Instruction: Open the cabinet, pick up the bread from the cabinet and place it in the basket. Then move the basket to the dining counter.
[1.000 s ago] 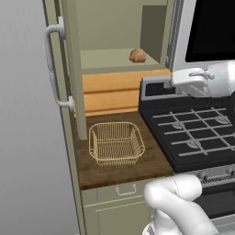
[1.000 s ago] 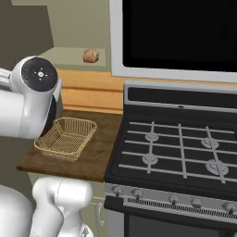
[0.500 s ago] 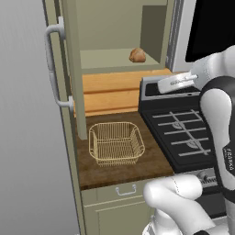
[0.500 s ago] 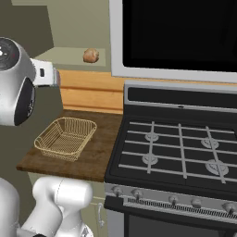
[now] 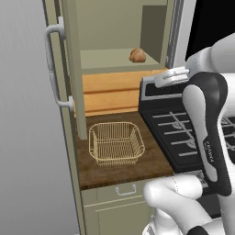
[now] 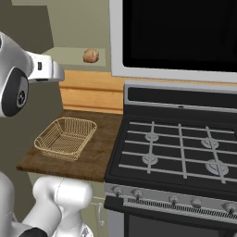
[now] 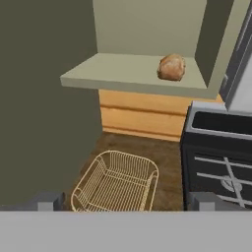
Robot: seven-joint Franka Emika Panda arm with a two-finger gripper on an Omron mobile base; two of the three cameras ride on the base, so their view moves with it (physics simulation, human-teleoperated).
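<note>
The arm has swung round to face the open cabinet (image 5: 69,69). The gripper (image 7: 125,202), fingers spread wide and empty, should be approaching level toward the bread (image 7: 171,67) on the shelf above the basket (image 5: 115,142).

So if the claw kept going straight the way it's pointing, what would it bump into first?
Probably the wooden wall panel under the cabinet shelf. The open claw aims there, above the basket and below the bread. Depth is hard to judge, so that's a guess.
</note>
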